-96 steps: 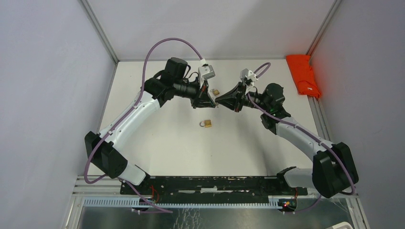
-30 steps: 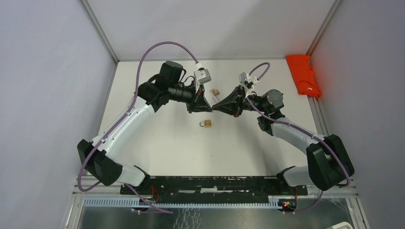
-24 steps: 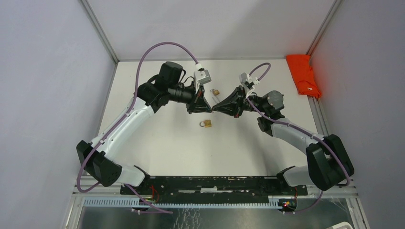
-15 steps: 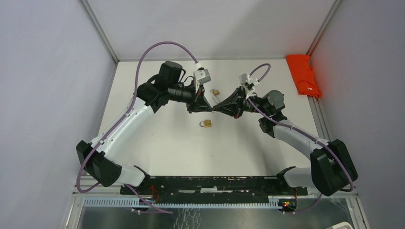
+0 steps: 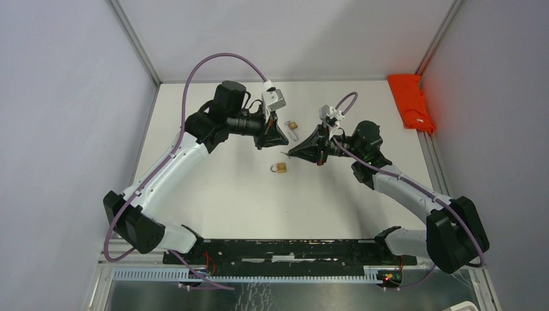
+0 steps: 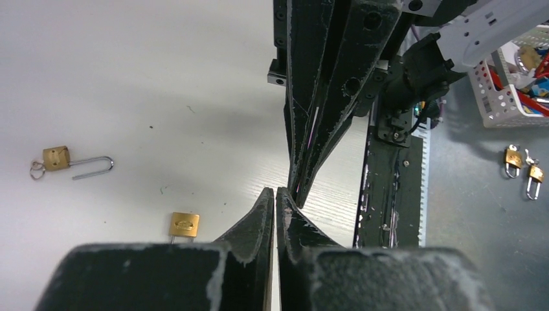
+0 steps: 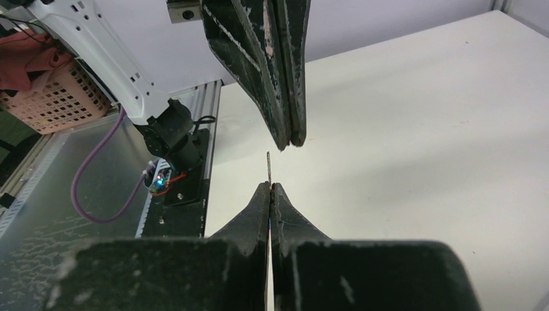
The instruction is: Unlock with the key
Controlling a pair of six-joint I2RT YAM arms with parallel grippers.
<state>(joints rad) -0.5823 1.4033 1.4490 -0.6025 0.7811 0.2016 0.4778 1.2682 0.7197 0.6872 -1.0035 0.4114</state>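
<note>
My right gripper [image 7: 270,184] is shut on a thin metal key [image 7: 268,166], whose blade sticks out past the tips. In the top view it [image 5: 290,154] hovers above the table just right of a closed brass padlock [image 5: 280,168]. That padlock also shows in the left wrist view [image 6: 184,224]. My left gripper [image 6: 276,190] is shut with nothing visible between its fingers. In the top view it [image 5: 285,143] sits a short gap up and left of the right tips. A second brass padlock [image 5: 292,124], shackle open, lies behind them.
A red cloth [image 5: 409,100] lies at the table's back right edge. Grey walls stand close on both sides. The left wrist view shows a white basket [image 6: 511,91] and two more padlocks [image 6: 521,165] off the table beyond the arm bases.
The two grippers' tips were touching; now they are apart. The left gripper barely moved. The right gripper moved down toward the closed padlock with the key in it.
</note>
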